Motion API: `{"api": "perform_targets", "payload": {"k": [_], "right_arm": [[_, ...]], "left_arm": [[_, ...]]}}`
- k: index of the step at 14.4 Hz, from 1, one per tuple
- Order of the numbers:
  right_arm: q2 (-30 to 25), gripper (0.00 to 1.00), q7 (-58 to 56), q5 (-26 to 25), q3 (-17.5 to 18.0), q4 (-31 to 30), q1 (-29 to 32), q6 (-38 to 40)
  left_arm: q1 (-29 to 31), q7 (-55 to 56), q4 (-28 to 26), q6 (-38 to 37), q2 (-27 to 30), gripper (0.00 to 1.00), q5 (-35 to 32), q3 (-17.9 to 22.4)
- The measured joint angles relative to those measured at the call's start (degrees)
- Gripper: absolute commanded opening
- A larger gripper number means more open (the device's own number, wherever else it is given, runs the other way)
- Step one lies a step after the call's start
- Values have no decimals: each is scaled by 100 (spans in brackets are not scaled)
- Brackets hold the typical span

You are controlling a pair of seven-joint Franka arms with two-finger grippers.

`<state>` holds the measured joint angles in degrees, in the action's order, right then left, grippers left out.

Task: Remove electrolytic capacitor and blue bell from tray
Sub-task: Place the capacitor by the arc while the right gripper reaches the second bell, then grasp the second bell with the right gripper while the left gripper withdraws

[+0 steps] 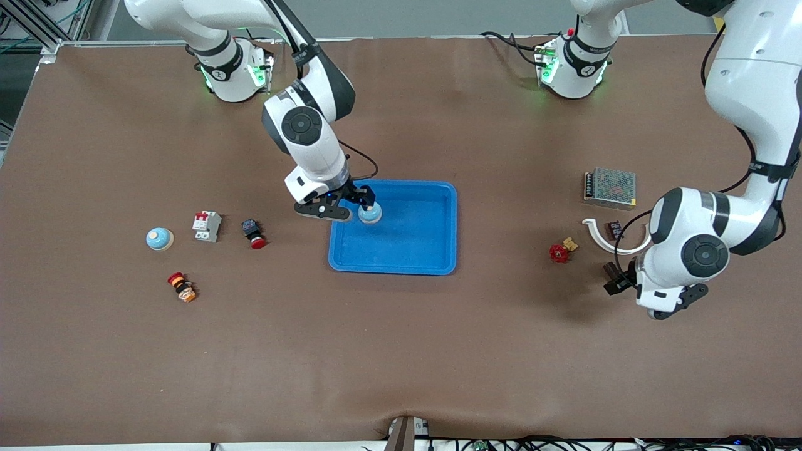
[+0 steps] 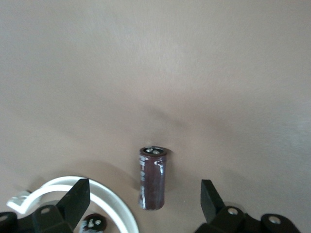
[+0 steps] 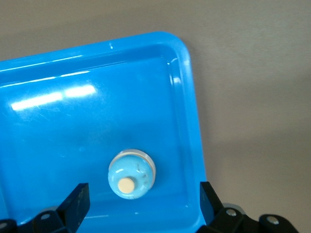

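Note:
A dark brown capacitor (image 2: 154,177) lies on its side on the brown table, toward the left arm's end. My left gripper (image 2: 144,184) is open, its fingers well clear on either side of the capacitor (image 1: 608,270). In the front view the left gripper (image 1: 617,280) hangs low over that spot. A light blue bell (image 3: 131,174) with a cream button sits in the blue tray (image 3: 192,97), near a corner. My right gripper (image 3: 143,187) is open just above the bell (image 1: 369,215), not touching it. From the front the right gripper (image 1: 362,199) is over the tray's (image 1: 438,185) corner.
Beside the capacitor lie a white curved strip (image 1: 611,241), a red valve (image 1: 560,252) and a metal power supply (image 1: 609,186). Toward the right arm's end are a second blue bell (image 1: 160,238), a circuit breaker (image 1: 207,225), a red push button (image 1: 253,233) and an emergency button (image 1: 182,287).

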<state>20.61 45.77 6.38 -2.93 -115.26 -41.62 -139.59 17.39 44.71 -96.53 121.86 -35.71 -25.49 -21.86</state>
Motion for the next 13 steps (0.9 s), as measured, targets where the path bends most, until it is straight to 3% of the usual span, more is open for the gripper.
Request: {"api": "perform_targets", "payload": {"k": [6, 10, 13], "right_arm": [[1012, 100, 358, -25, -16, 205, -470, -829], [1156, 100, 362, -51, -40, 257, -493, -904], [1180, 100, 362, -148, -87, 257, -493, -904]], "left_arm": [[6, -1113, 579, -969, 648, 100, 335, -90], [26, -1890, 1327, -1592, 836, 100, 493, -91], [29, -1999, 1530, -1818, 1108, 100, 852, -97]]}}
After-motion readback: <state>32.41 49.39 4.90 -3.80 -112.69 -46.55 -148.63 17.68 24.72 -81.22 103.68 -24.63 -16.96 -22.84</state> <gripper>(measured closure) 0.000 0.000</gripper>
